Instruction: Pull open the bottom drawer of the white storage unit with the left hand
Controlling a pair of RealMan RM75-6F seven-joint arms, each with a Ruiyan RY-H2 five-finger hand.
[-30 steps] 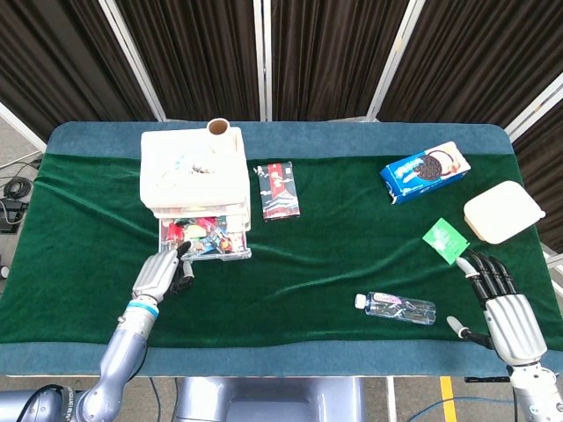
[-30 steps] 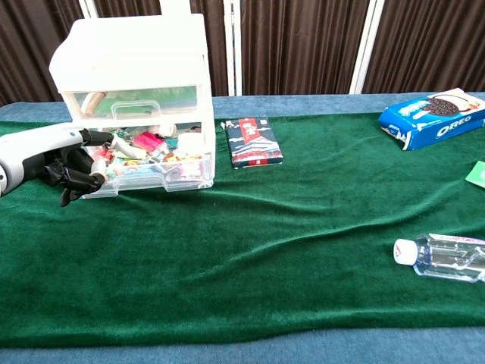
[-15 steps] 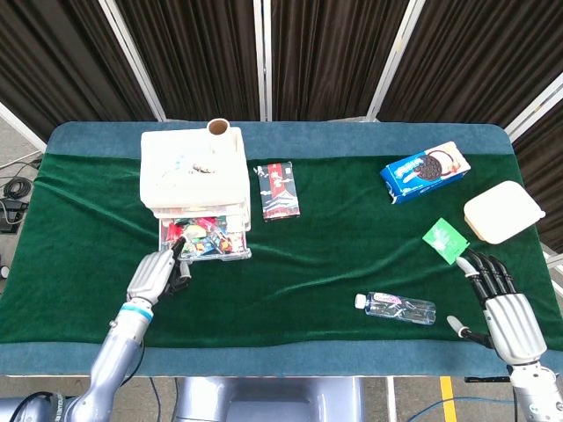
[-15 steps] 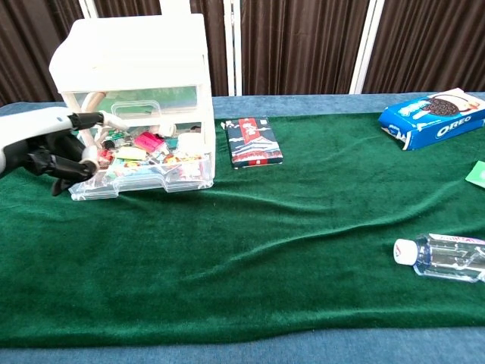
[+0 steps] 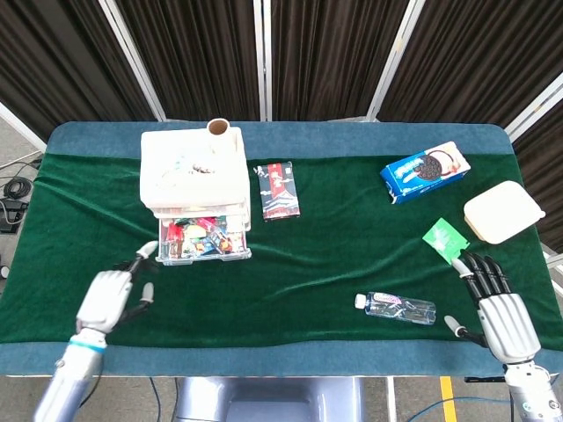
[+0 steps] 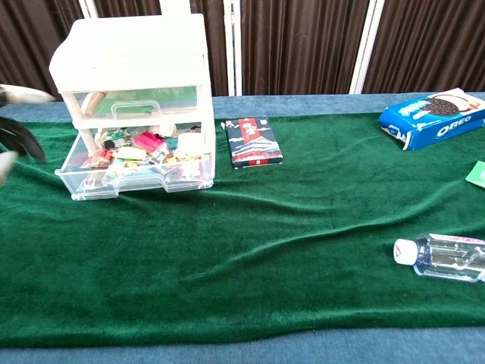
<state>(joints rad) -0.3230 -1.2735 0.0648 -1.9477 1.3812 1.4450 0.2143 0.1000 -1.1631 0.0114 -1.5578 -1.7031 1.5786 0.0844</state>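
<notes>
Dark pleated curtains closed off the back of the scene, and a green velvet cloth [image 5: 334, 255] was spread, rumpled in places, over the table. At its far left the white storage unit [image 5: 193, 171] was stood, with a cardboard tube [image 5: 218, 128] seen on its top. The bottom drawer [image 6: 136, 171] was found pulled out toward the near edge, its clear tray crowded with small colourful items, so the pull was judged to be done.

The left hand [image 5: 110, 297] was seen near the front left of the table, apart from the drawer, its fingers loosely spread and nothing held. The right hand [image 5: 497, 308] was held above the near right edge, fingers extended and empty, close beside a green packet [image 5: 446, 239].

Several risks were judged from this. Should the left hand be swung back carelessly, the protruding drawer front could be clipped, and the drawer could be pushed shut or dragged clear of its runners, its contents being spilled. The light unit could also be shifted on the loose cloth. On the right, the water bottle [image 5: 400, 308], lying on its side, could be set rolling by any sweep of that hand. The cookie box [image 5: 425, 172] and the dark snack pack [image 5: 279, 190] were judged well clear, but a white lidded container [image 5: 504, 211] was close to the right hand.
</notes>
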